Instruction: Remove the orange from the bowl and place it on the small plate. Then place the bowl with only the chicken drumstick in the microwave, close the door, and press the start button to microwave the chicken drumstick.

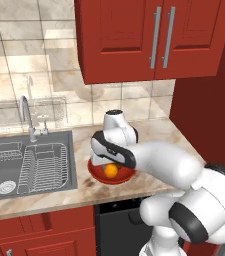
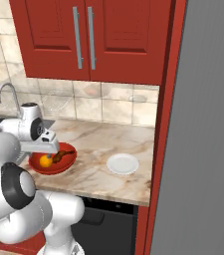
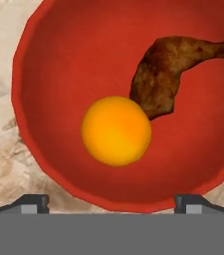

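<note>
Red cabinets (image 1: 154,37) hang above a marbled counter (image 2: 108,144) in a tiled kitchen, with a grey steel sink (image 1: 29,162) and its curved faucet (image 1: 26,117) set into the counter's left end. A white robot arm (image 1: 169,167) reaches from the base over the counter, its hand poised directly above the bowl (image 2: 51,162), a glossy red dish that sits near the counter's front edge, just right of the sink. A dark appliance front (image 2: 106,221) sits below the counter under the bowl. The small plate (image 2: 122,164), white and bare, lies on the counter to the right of the bowl, well apart from it. Inside the bowl, the chicken drumstick (image 3: 170,72) lies with its thin bone end pointing toward the rim, its meaty end touching the orange (image 3: 116,130), which rests near the bowl's middle. The gripper (image 3: 111,201) looks straight down into the bowl, its jaws standing wide apart on either side of the orange and holding nothing.
</note>
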You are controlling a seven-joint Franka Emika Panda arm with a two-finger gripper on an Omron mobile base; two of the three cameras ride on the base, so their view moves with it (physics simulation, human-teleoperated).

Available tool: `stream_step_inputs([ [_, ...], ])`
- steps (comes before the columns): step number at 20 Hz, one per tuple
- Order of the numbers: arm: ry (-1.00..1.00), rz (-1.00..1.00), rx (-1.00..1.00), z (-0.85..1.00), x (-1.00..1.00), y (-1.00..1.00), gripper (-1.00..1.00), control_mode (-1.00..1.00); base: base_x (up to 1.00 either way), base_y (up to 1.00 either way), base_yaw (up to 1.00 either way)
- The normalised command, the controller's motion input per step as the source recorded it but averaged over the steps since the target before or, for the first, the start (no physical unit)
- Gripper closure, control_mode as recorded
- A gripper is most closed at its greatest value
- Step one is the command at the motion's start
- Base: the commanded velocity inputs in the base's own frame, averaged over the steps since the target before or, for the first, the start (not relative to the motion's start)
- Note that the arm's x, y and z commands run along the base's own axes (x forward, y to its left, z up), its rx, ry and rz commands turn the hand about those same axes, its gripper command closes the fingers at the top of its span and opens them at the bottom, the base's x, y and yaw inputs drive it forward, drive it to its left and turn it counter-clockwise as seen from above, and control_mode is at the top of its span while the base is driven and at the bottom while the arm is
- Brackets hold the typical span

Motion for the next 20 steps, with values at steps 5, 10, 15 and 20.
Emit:
stream_step_inputs([
  [5,0.01,0.0,0.0,-0.14,0.09,-0.08,-1.0,-1.0,0.0,0.0,0.0],
  [10,0.0,0.0,0.0,-0.16,0.09,-0.03,-1.0,-1.0,0.0,0.0,0.0],
  [15,0.0,0.0,0.0,-0.11,0.14,0.0,-1.0,-1.0,0.0,0.0,0.0],
  [20,0.0,-0.03,0.0,-0.03,0.26,0.01,-1.0,-1.0,0.0,0.0,0.0],
])
